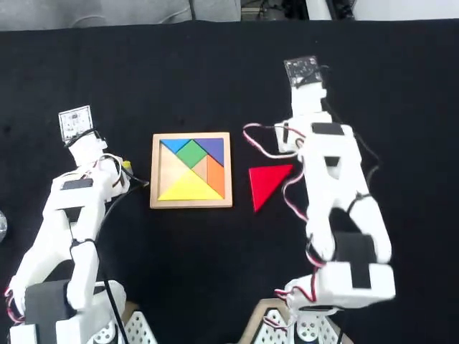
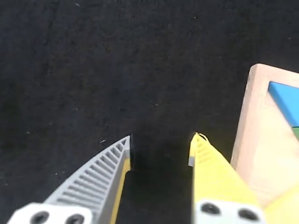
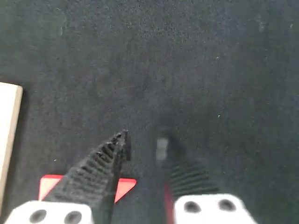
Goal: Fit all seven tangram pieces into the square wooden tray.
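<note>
Both open and empty: left gripper (image 2: pixel 161 140) sitting just beside the tray (image 2: pixel 243 116) rim, right gripper (image 3: pixel 142 142) over bare black cloth (image 1: pixel 215 72) with the red triangle (image 3: pixel 124 186) right beneath it, near the tray but not touching. Looks like six pieces already seated, blue, green, purple, a couple of orange ones, plus the big yellow triangle (image 1: pixel 190 188). Only the big slot (image 1: pixel 166 175) on the left arm's side showing bare wood. Guessing just red left: grab, turn, drop in, done
</note>
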Motion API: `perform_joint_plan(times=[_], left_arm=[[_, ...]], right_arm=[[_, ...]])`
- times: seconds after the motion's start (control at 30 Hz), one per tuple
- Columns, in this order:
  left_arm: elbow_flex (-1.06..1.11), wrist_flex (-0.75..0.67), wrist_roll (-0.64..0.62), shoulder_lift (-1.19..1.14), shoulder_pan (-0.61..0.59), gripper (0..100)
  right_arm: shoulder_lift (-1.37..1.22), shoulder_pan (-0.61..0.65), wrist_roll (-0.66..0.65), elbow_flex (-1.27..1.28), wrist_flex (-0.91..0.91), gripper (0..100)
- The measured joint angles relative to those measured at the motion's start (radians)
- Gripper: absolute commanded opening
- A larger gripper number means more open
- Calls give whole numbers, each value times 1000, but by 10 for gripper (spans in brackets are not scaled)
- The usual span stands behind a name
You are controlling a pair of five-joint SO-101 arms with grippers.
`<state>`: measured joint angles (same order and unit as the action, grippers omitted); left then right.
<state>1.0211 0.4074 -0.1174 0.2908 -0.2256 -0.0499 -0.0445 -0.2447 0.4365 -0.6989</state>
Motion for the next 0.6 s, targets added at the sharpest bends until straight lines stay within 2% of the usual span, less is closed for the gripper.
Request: perform_joint_plan(times=[0.17, 0.27, 0.47, 0.6], left_arm=[[0, 0, 0, 0, 29, 209], [0, 0, 0, 0, 29, 209], [0, 0, 0, 0, 29, 209], [0, 0, 0, 0, 29, 209]], right_arm=[[-123, -2, -18, -77, -8, 11], [-207, -5, -28, -143, -23, 11], [-304, 2, -170, -245, -201, 10], [-315, 9, -242, -249, -242, 10]])
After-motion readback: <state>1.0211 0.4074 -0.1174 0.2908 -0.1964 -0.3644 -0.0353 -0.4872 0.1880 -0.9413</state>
